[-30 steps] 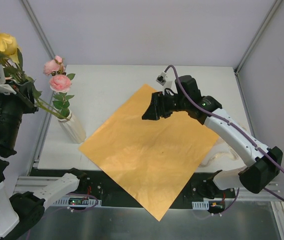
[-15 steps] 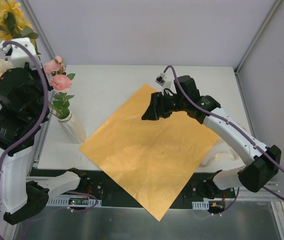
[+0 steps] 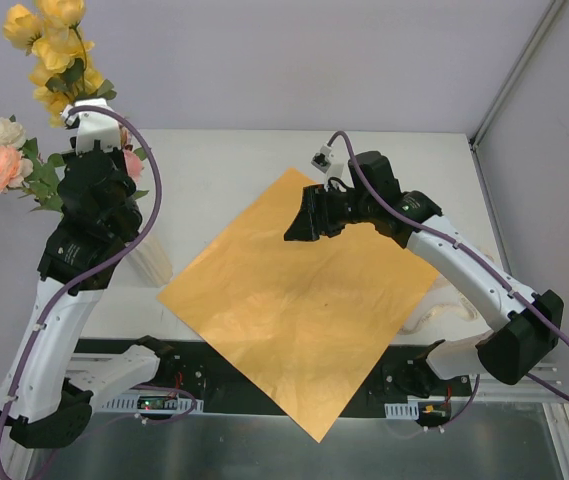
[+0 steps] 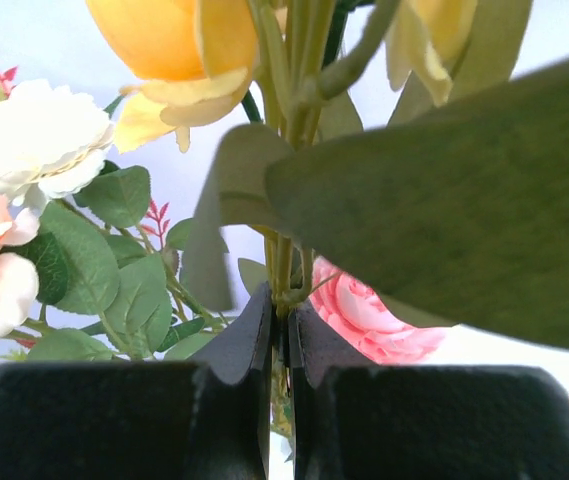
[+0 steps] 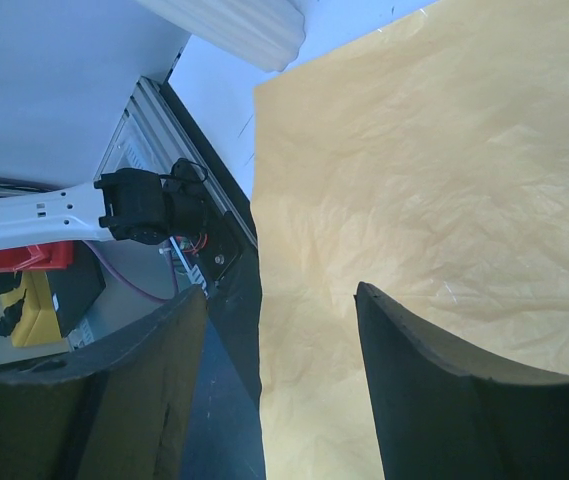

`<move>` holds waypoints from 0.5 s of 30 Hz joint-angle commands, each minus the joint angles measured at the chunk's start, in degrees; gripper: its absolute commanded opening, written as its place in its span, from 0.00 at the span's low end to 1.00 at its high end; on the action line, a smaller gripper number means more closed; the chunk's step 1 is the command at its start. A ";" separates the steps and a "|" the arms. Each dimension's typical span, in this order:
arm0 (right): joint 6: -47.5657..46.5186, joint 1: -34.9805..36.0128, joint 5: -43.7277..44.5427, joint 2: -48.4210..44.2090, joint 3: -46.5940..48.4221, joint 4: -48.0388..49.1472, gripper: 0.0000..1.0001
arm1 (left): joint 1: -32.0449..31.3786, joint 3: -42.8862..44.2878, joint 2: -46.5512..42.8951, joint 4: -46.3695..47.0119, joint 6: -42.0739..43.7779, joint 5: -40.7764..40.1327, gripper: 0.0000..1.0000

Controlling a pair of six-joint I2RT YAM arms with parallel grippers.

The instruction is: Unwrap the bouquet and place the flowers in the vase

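Now the left arm has swung in from the left edge and lowered the flowers [image 3: 49,45] a little, still high above the far-left corner, roughly over the vase [image 5: 239,25]. The left gripper [image 4: 282,320] is clamped tight on their green stems [image 4: 284,240]. A pink rose [image 4: 364,315] shows just beyond. The orange paper [image 3: 299,290] lies flat, unwrapped, mid-table. The right gripper [image 5: 279,300] hovers over its far corner, jaws well apart, holding nothing. Unwrapping looks done; lowering the stems into the vase mouth seems next.
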 commanded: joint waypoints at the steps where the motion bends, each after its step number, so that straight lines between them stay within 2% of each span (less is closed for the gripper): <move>1: -0.14 -0.03 -1.44 -1.20 0.31 0.03 0.64 | 0.70 -3.40 -3.29 9.23 0.45 -4.20 0.00; 2: -0.23 -0.03 -1.44 -1.20 0.39 0.11 0.64 | 0.70 -4.62 -3.64 9.23 0.09 -4.99 0.00; 5: -0.23 -0.03 -1.53 -1.02 0.75 -0.15 0.64 | 0.70 -6.73 -5.57 9.14 -1.67 -6.93 0.32; 6: -0.23 0.06 -1.53 -1.02 1.01 -0.41 0.64 | 0.70 -7.18 -6.28 9.05 -2.11 -6.93 0.51; 7: -0.32 -0.03 -1.35 -1.19 1.10 -0.59 0.64 | 0.70 -7.44 -7.67 8.53 -3.07 -6.93 0.74; 8: -0.40 -0.03 -1.18 -1.19 1.19 -0.68 0.63 | 0.70 -7.27 -8.38 7.57 -3.86 -6.93 0.84; 10: -0.67 -0.03 0.05 -1.63 1.53 -1.81 0.64 | 0.70 -5.70 -10.14 3.63 -8.75 -5.97 0.96; 11: -0.76 0.06 1.01 -1.81 1.97 -2.43 0.64 | 0.70 -3.69 -10.67 -1.36 -10.44 -3.44 0.99; 13: -1.72 -0.21 5.23 -2.51 3.81 -5.59 0.65 | 0.70 -1.48 -11.90 -6.56 -17.18 -0.79 0.99; 15: -2.95 -0.64 11.18 -2.86 5.57 -10.57 0.67 | 0.70 1.34 -12.69 -12.55 -21.16 5.88 0.99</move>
